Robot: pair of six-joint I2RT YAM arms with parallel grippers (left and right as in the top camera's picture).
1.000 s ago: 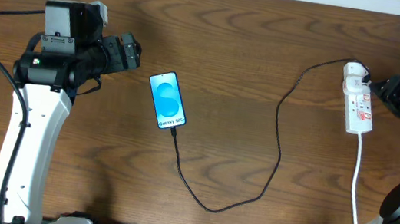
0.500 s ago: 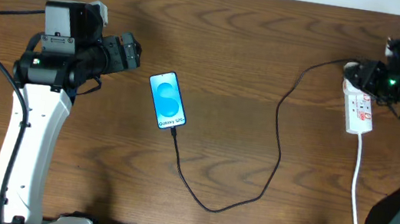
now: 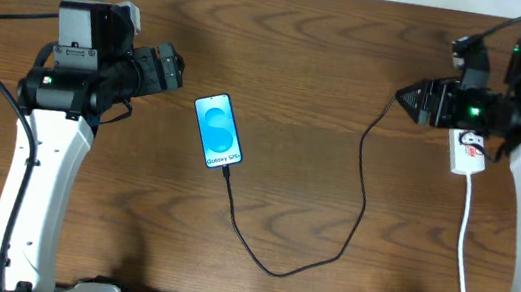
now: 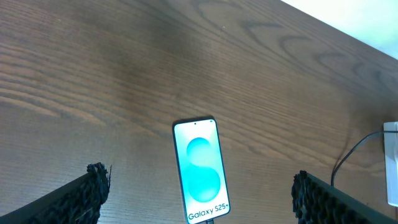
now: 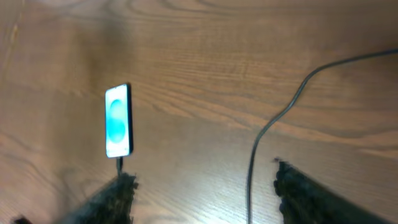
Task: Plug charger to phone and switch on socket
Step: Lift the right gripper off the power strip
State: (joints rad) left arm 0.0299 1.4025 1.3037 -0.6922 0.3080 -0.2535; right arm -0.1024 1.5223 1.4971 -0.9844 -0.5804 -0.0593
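The phone point(image 3: 218, 130) lies on the table with its blue "Galaxy S25" screen up; it also shows in the left wrist view point(image 4: 200, 169) and the right wrist view point(image 5: 118, 121). The black charger cable point(image 3: 353, 209) runs from the phone's lower end in a loop toward the white socket strip point(image 3: 468, 153), which my right arm largely covers. My left gripper point(image 3: 172, 64) is open and empty, left of the phone point(image 4: 199, 193). My right gripper point(image 3: 410, 98) is open and empty, left of the strip, above the cable point(image 5: 261, 134).
The strip's thick white cord point(image 3: 464, 244) runs down toward the table's front edge at the right. The wooden table point(image 3: 336, 35) carries nothing else. Both arm bases stand at the front left and front right.
My right arm has swung from right of the strip across and over it, and its gripper now points left, past the strip. The left arm, the phone and the cable have not moved.
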